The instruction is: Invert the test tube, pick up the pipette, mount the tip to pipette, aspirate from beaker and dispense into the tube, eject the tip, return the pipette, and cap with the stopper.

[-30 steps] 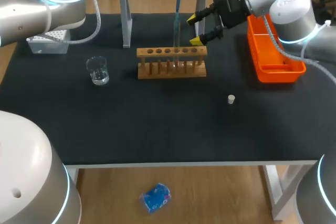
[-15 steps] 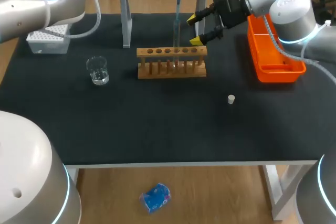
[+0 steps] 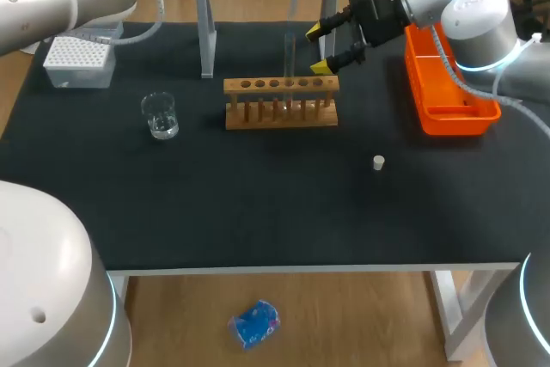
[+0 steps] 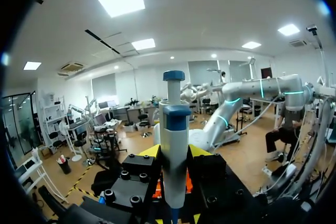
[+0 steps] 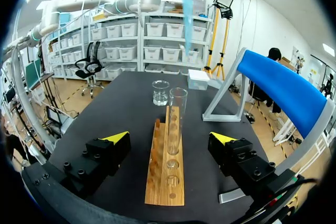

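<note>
Your left gripper (image 4: 174, 151) clamped the pipette (image 4: 174, 124); your right gripper (image 5: 169, 138) stood open. Carried low, the tip (image 5: 186, 19) could topple the tube (image 5: 177, 114).

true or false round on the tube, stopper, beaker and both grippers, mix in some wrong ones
1. The test tube stands upright in the wooden rack. True.
2. The stopper caps the tube. False: it lies on the table, apart from the rack.
3. The right gripper is shut on the tube. False: it is open and holds nothing.
4. The left gripper holds the pipette. True.
5. The beaker sits in the rack. False: it stands on the table beside it.
</note>
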You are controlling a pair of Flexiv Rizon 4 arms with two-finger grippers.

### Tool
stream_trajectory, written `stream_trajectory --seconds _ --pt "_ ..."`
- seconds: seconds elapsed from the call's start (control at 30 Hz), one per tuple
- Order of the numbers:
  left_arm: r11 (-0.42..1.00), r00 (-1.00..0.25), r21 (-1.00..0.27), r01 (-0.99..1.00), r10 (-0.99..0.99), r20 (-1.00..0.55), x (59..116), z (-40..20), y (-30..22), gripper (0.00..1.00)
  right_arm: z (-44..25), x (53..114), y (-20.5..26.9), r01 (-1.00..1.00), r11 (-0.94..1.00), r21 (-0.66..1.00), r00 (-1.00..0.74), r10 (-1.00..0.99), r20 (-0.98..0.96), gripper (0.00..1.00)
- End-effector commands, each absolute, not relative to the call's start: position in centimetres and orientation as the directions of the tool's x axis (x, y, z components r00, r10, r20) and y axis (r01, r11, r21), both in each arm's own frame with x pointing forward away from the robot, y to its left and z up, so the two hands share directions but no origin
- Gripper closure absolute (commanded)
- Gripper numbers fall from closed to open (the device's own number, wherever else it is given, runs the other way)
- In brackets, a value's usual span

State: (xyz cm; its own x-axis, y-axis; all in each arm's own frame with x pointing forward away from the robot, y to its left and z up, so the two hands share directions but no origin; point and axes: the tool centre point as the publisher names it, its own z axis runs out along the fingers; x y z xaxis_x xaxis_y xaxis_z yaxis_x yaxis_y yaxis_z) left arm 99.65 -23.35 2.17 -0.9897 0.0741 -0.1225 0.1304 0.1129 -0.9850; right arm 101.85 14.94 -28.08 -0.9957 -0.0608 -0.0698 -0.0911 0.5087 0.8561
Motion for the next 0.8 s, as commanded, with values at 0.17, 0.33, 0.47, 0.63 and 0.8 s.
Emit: stream_trajectory --seconds 0.17,0.33,0.47,0.63,0.8 --pt "0.130 -0.991 -0.983 0.130 0.061 -0.123 96.1 4.3 -24.4 1.00 -28.1 101.9 14.9 -0.092 0.509 0.856 -0.996 -0.062 -0.070 0.00" --pt "0.140 -0.990 -0.982 0.129 0.070 -0.120 94.0 4.5 -25.0 1.00 -28.1 101.9 14.9 -0.092 0.509 0.856 -0.996 -0.062 -0.070 0.00" --pt "0.139 -0.990 -0.982 0.131 0.078 -0.121 92.6 4.3 -25.4 1.00 -28.1 101.9 14.9 -0.092 0.509 0.856 -0.996 -0.062 -0.070 0.00" --pt "0.133 -0.988 -0.981 0.140 0.082 -0.130 91.2 3.7 -25.6 1.00 -28.1 101.9 14.9 -0.092 0.509 0.856 -0.996 -0.062 -0.070 0.00" --pt "0.149 -0.984 -0.976 0.158 0.100 -0.144 89.8 2.7 -25.9 1.00 -28.1 101.9 14.9 -0.092 0.509 0.856 -0.996 -0.062 -0.070 0.00"
